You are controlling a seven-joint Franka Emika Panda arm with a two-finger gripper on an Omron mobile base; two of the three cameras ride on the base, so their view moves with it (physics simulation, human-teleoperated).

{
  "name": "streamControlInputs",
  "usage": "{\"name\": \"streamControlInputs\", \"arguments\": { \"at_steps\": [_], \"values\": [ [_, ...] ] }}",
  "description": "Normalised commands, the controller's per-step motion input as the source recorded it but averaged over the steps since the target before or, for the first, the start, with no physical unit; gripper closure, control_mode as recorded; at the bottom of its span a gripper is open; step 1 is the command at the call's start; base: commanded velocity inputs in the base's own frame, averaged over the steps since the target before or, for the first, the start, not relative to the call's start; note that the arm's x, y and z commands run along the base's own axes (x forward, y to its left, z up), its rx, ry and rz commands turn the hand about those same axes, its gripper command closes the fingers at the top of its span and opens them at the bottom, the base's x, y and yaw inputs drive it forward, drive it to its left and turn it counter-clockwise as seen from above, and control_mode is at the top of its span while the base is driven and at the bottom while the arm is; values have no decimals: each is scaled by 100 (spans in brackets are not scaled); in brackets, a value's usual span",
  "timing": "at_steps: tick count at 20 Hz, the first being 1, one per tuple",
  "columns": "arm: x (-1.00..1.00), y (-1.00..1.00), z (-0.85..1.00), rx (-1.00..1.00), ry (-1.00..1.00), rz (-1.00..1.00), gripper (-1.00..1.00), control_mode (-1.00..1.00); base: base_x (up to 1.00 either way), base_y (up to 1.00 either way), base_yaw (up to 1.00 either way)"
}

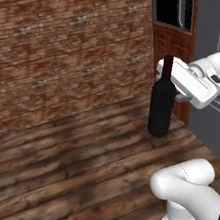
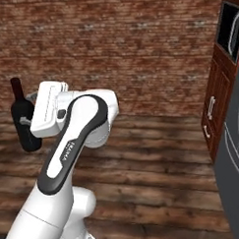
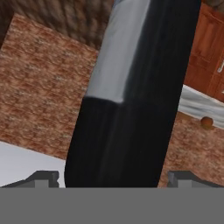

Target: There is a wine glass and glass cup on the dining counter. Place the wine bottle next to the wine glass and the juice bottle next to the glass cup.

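My gripper [image 1: 175, 85] is shut on the wine bottle [image 1: 160, 104], a tall glossy black bottle with a dark red top, and holds it in the air above the wooden floor. From the right base view the wine bottle [image 2: 23, 123] hangs at the left, in front of the gripper [image 2: 31, 118]. In the hand view the bottle's black body [image 3: 131, 100] stands close between the two fingertips [image 3: 43, 177]. The wine glass, glass cup and juice bottle are out of view.
A brick wall [image 1: 61, 49] faces me across dark plank flooring [image 1: 75, 163]. At the right stand red-brown wood cabinets [image 2: 217, 112] with a built-in black oven [image 1: 173, 5] and a grey fridge [image 2: 236, 165]. A pale veined surface [image 3: 199, 105] with a small orange ball [image 3: 207, 122] lies behind the bottle.
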Motion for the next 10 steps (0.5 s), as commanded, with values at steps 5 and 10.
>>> {"name": "streamControlInputs", "arguments": {
  "at_steps": [5, 10],
  "values": [
    [0, 0, 0, 0, 0, 0, 100, 100, 100, 37, 22],
    [0, 0, 0, 0, 0, 0, 100, 100, 100, 43, 31]
  ]
}}
